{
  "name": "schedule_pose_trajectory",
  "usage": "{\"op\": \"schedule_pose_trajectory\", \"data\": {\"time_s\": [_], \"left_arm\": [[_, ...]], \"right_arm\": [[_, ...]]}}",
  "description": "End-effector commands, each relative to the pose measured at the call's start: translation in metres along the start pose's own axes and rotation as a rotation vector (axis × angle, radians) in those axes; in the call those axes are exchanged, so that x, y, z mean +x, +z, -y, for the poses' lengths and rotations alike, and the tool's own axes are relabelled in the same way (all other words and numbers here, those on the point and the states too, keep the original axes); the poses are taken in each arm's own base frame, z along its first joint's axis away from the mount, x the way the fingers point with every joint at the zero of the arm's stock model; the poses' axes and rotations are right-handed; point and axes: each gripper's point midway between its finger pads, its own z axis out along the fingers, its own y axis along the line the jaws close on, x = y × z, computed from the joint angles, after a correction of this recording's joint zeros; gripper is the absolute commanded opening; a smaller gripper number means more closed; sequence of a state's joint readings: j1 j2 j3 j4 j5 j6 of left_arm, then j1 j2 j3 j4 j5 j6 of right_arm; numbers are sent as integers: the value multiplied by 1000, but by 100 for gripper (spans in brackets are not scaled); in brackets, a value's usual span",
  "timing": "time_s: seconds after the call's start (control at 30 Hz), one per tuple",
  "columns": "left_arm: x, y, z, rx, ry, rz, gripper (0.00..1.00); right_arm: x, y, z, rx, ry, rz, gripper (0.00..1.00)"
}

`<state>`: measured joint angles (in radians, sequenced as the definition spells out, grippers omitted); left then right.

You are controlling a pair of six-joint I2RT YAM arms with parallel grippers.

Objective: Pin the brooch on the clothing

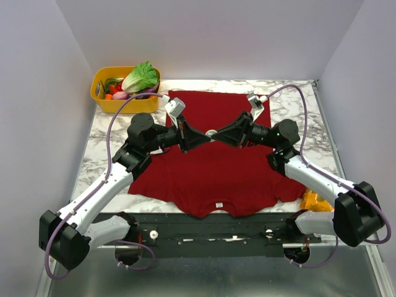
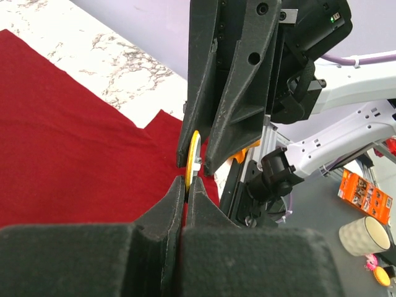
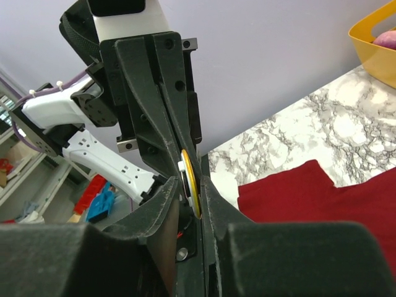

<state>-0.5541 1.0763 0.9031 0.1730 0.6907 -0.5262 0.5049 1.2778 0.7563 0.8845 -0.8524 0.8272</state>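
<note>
The left claw (image 2: 185, 197), pinched fully shut, grips the lower edge of the small gold brooch (image 2: 192, 154). The right claw (image 3: 189, 185), only narrowly parted, clasps it too. Together they hold it flat over the middle of the red shirt (image 1: 216, 173), probably to work the pin.

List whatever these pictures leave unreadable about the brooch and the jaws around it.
- Tiny round golden-yellow disc brooch: both wrist views catch it edge-on, and the jaws on either side hide its face and back.
- Top view: the brooch is too small to show fine detail where the left gripper and right gripper meet above the large dark red T-shirt.
- Left wrist view: shadow hides whether the left gripper's shut jaws pinch the brooch or only touch its rim.
</note>
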Motion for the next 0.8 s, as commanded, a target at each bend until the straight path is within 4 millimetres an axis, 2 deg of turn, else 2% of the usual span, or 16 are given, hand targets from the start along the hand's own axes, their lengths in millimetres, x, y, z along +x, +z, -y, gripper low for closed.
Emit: {"op": "schedule_pose_trajectory", "data": {"time_s": [0.0,0.1,0.17,0.27,0.43,0.63,0.73,0.77], "left_arm": [[-13,-3,12,22,35,23,0],[-13,-4,14,28,32,23,0],[-13,-4,14,28,31,19,0],[-16,-5,12,0,35,21,0],[-24,-8,10,-43,53,29,0],[-36,-9,17,-33,66,56,0],[-40,-10,20,-30,70,68,0],[-41,-11,21,-29,72,70,0]], "right_arm": [[-2,0,-8,-20,-33,-5,23],[-2,1,-7,-17,-26,-9,18],[-2,2,-6,-17,-29,-12,9],[1,2,-2,-3,-42,-34,1],[10,-1,13,78,-74,-115,1],[16,-8,28,162,-148,-178,1],[19,-11,31,175,-170,-193,9],[19,-11,31,176,-180,-195,25]]}}
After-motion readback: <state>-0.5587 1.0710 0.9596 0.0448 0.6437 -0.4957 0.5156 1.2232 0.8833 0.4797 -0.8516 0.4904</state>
